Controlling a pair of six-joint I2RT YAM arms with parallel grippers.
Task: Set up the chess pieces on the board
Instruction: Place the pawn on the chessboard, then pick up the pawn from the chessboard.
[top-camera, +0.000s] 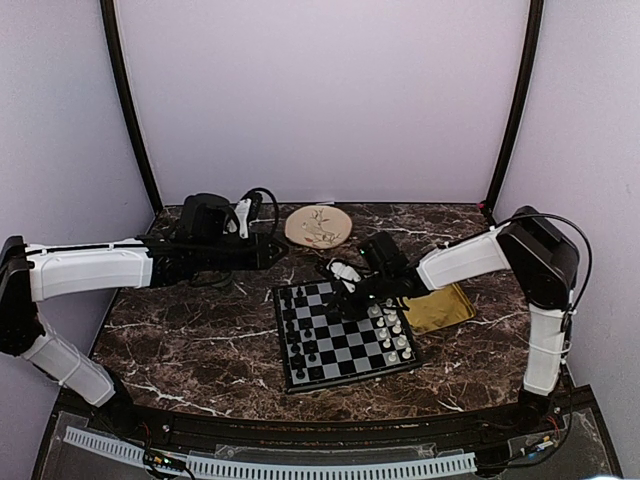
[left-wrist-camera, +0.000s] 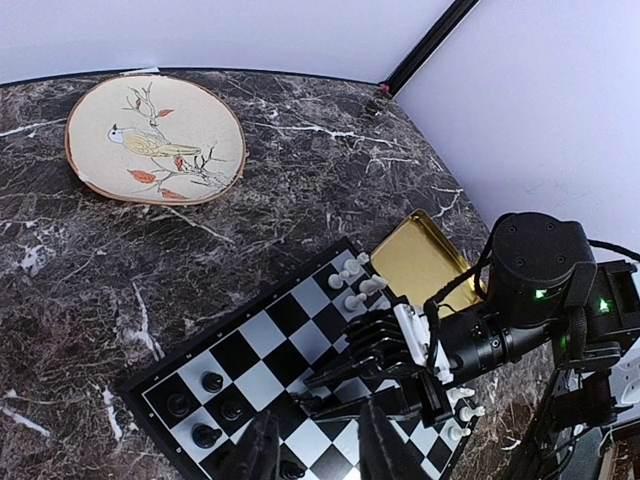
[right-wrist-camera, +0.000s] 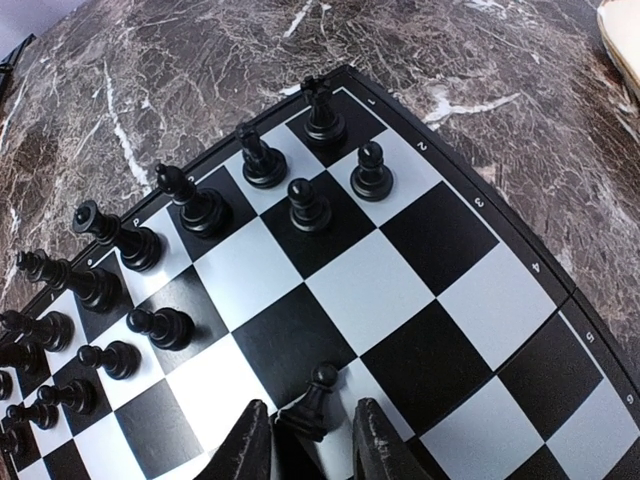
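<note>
Two dark ribbed fingers of the right gripper (right-wrist-camera: 312, 410) stand parted around one black pawn (right-wrist-camera: 320, 385), w/ a gap showing on one side: grip slack, not clamped. The pawn is glossy plastic w/ a round head on a flared base. It is tilted over the board (right-wrist-camera: 370, 290), long axis slanting, a few squares in from the black rows.

Board: small, square, smooth black & grey-white checks, thin dark rim w/ tiny numerals. The other black chess pieces (right-wrist-camera: 200, 205) stand upright in two rows along one edge.

In the top view the board lies slightly askew to the table edge, black side left, white pieces (top-camera: 393, 330) right. The left gripper (left-wrist-camera: 318, 425) hangs near the board's far-left corner, fingers apart, holding nothing.

Beyond:
- shiny yellow tray (top-camera: 445, 308) just beside the board
- round wood plaque (left-wrist-camera: 155, 140) w/ a painted bird
- dark marble table (left-wrist-camera: 80, 260) w/ white veins
</note>
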